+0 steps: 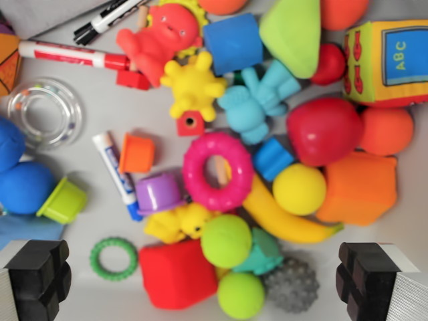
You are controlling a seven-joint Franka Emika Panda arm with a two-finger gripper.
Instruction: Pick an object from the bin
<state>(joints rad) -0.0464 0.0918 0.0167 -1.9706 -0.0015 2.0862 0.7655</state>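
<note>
Looking straight down into a grey bin [87, 187] crowded with toys. Fingers [37, 277] spread wide at the lower corners, black pads holding nothing, hovering above the pile. Near the middle, a pink ring [218, 171] lying across a yellow banana [284, 221], beside a yellow ball [299, 189]. Below it, a green ball [226, 241], a red block [177, 273], a grey spiky ball [292, 285]. Toward the wrist view's left, a small green ring [114, 258] lying apart on bare floor, a blue-capped marker [117, 170] and orange cup [137, 154] above.
</note>
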